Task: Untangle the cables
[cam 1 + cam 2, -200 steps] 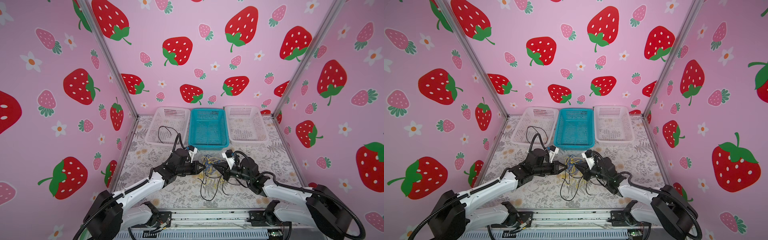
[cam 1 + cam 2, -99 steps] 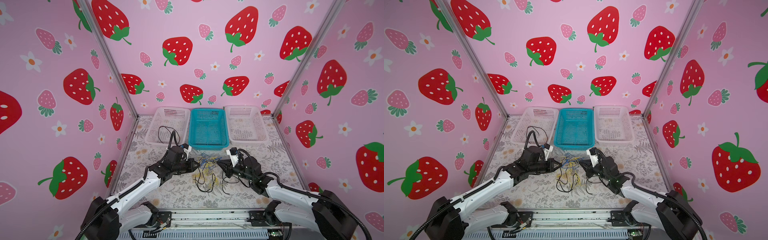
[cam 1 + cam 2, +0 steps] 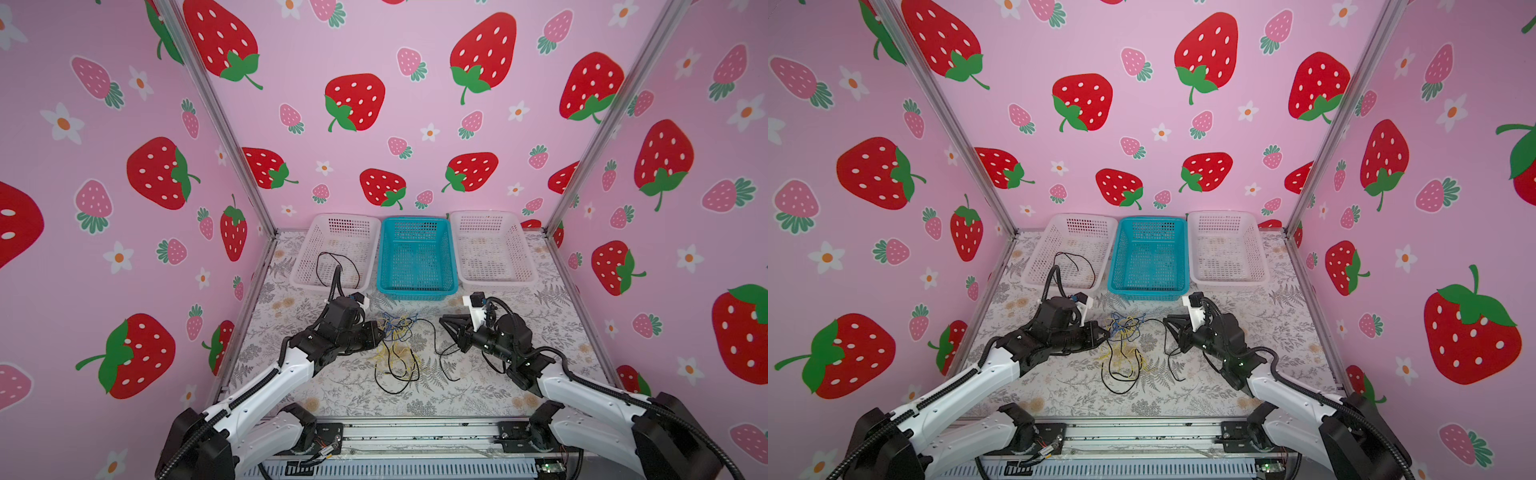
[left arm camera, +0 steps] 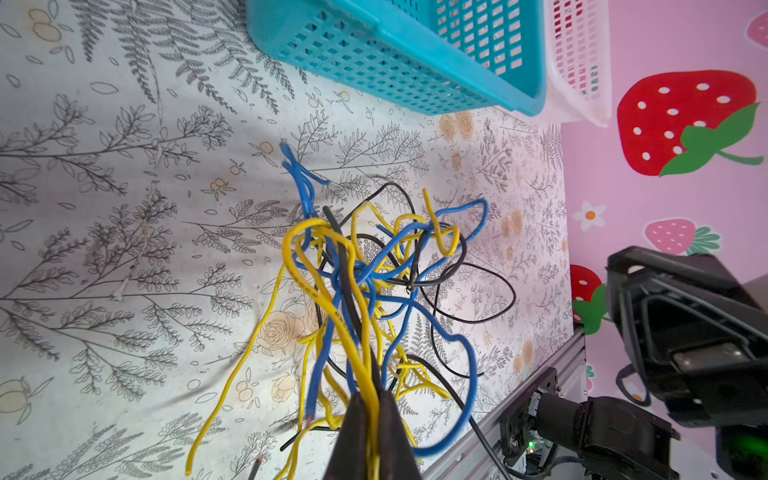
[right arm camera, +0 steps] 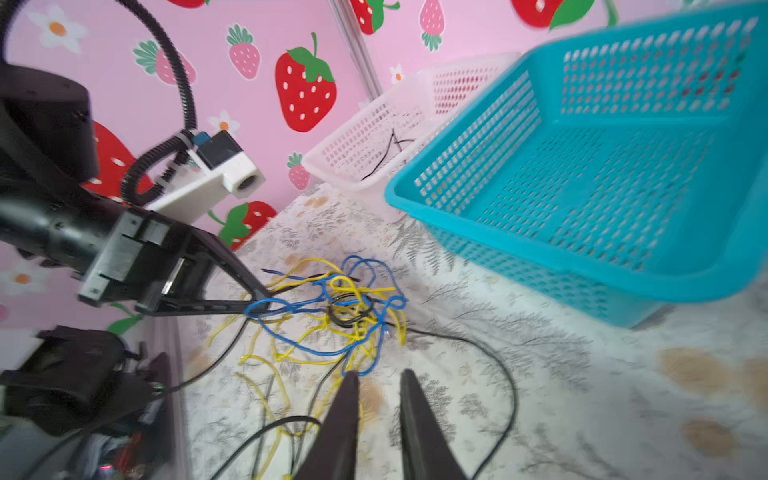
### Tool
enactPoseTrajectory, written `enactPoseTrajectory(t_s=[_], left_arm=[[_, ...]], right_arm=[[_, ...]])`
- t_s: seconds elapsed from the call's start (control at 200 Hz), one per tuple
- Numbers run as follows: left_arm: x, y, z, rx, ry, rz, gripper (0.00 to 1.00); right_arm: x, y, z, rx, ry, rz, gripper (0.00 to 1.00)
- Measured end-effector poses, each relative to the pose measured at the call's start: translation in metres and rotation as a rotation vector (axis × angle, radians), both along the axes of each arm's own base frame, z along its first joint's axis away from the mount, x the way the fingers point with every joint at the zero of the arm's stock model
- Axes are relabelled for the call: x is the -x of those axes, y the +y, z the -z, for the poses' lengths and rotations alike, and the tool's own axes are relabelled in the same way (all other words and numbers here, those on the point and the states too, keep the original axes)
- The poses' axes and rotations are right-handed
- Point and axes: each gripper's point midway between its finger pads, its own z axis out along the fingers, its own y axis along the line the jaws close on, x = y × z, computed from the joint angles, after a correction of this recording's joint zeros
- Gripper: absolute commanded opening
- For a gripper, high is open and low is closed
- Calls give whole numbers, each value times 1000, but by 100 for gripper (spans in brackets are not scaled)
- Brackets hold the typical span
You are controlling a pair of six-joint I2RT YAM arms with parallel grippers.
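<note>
Floral tabletop (image 3: pixel 332 386): cables (image 3: pixel 395 332), one tangle (light, floppy, snag-prone). My left gripper (image 4: pixel 372 399) pinched mixed strands; right gripper (image 5: pixel 379 374) stood slightly parted, empty. I judged a free end the best hold.

Cables (image 3: pixel 395 345) on table (image 3: pixel 353 399) ctr, 3 baskets (image 3: pixel 417 293) behind.

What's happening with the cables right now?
The left gripper is shut on several strands of the cables, a tangle of yellow, blue and black wire in front of the teal basket. The right gripper is open beside the tangle, holding nothing. One black cable lies in the white basket on the left in both top views.
</note>
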Motion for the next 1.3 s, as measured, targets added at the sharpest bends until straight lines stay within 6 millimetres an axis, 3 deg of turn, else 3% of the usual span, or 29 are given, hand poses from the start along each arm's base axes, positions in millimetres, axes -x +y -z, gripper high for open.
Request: enactPoseTrajectory(t_s=[0.135, 0.285, 0.455, 0.605, 0.845, 1.01, 1.195, 1.301], left_arm=[[2, -3, 0, 16, -1, 14, 0], [0, -4, -14, 52, -54, 14, 0], [-1, -6, -32, 106, -121, 16, 0], [3, -8, -32, 127, -127, 20, 0], [6, -9, -30, 131, -124, 26, 0], [7, -9, -33, 141, -137, 30, 0], [6, -10, -34, 143, -141, 30, 0], [6, -9, -33, 143, -141, 30, 0]], right_arm=[[15, 32, 15, 27, 68, -113, 34], [31, 60, 18, 24, 88, -191, 32], [22, 67, 41, 37, 168, -145, 27], [15, 69, 56, 35, 225, -105, 26], [6, 76, 36, -35, 189, -89, 26], [1, 76, 29, -59, 174, -69, 16], [-4, 78, 23, -77, 163, -53, 16], [-6, 80, 21, -83, 161, -49, 5]])
